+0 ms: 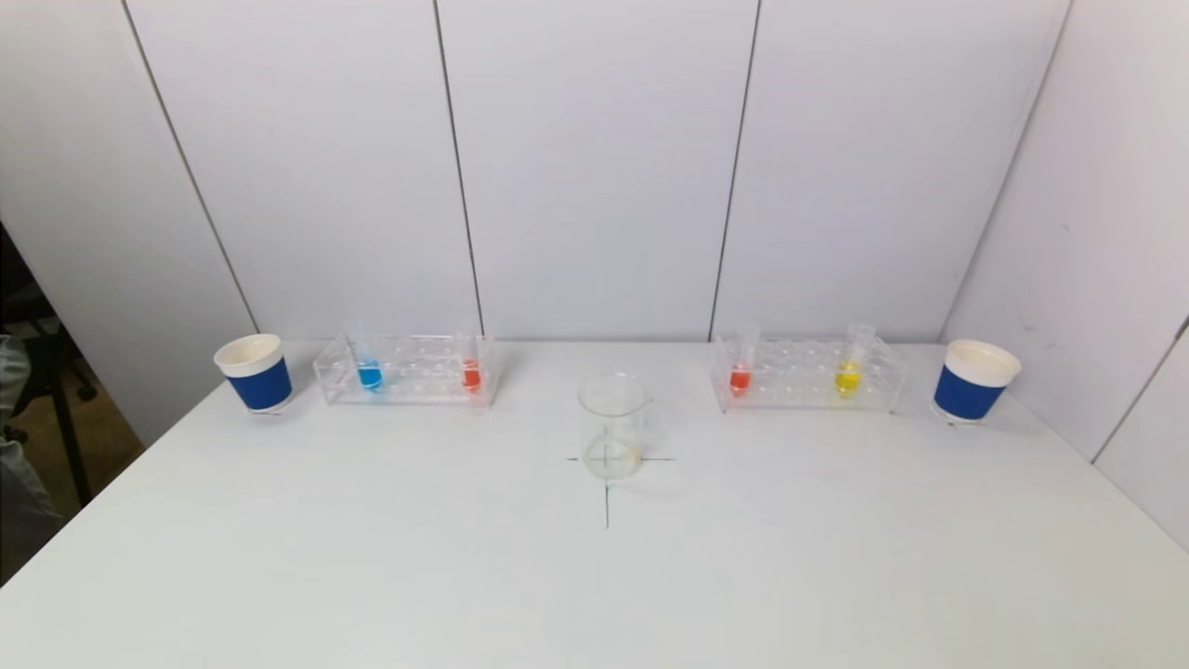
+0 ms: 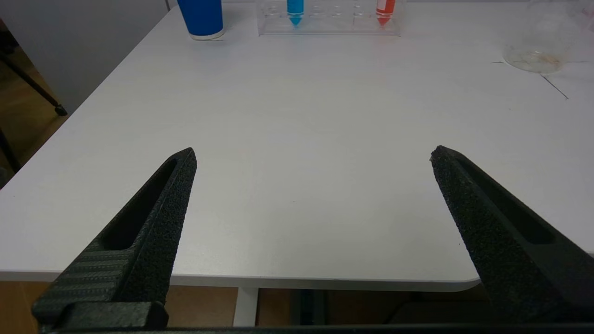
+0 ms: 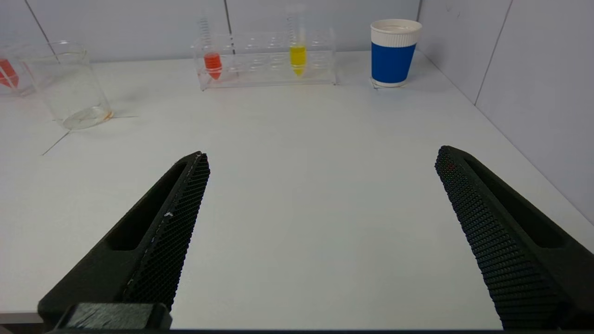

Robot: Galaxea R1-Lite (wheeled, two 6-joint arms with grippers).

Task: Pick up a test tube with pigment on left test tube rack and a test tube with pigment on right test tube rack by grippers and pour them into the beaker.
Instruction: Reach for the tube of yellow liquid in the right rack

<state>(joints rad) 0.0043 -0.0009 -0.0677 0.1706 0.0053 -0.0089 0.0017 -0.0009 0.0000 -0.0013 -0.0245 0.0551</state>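
Both arms sat at the near table edge, left gripper [image 2: 313, 155] and right gripper [image 3: 322, 155] spread wide, holding nothing. Clear glass beaker [image 1: 612, 425] stood mid-table on a cross mark. Left clear plastic rack [image 1: 406, 370] held blue-filled tube [image 1: 369, 367] and red-filled tube [image 1: 470, 366]; right clear plastic rack [image 1: 806, 373] held red-orange tube [image 1: 741, 365] and yellow tube [image 1: 850, 365].

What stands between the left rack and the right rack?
Only the beaker, a little nearer the robot than the left rack and right rack; the table there is otherwise bare, as the head view shows.
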